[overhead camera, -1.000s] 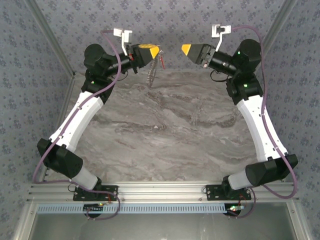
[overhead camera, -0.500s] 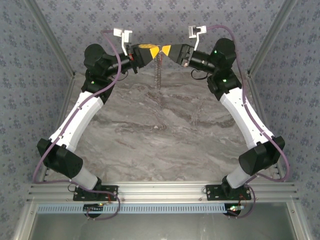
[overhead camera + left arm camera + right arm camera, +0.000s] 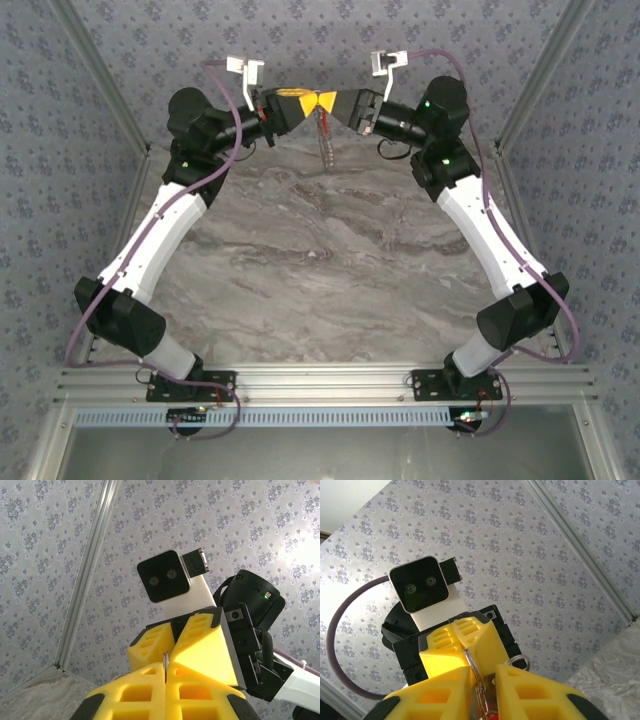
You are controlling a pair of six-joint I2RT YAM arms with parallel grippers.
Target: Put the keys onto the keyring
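Both arms meet tip to tip high over the back of the bench (image 3: pixel 330 250). Our left gripper (image 3: pixel 308 102) is clamped on the keyring (image 3: pixel 471 662), whose thin metal edge shows between its yellow fingers. Our right gripper (image 3: pixel 333 102) faces it with a narrow gap around the loop and a short chain (image 3: pixel 479 692); we cannot tell whether it bites. The keys (image 3: pixel 491 715), a red bit, hang just below. We judge the threading to be under way, not finished: whether the red piece already sits on the loop is hidden.
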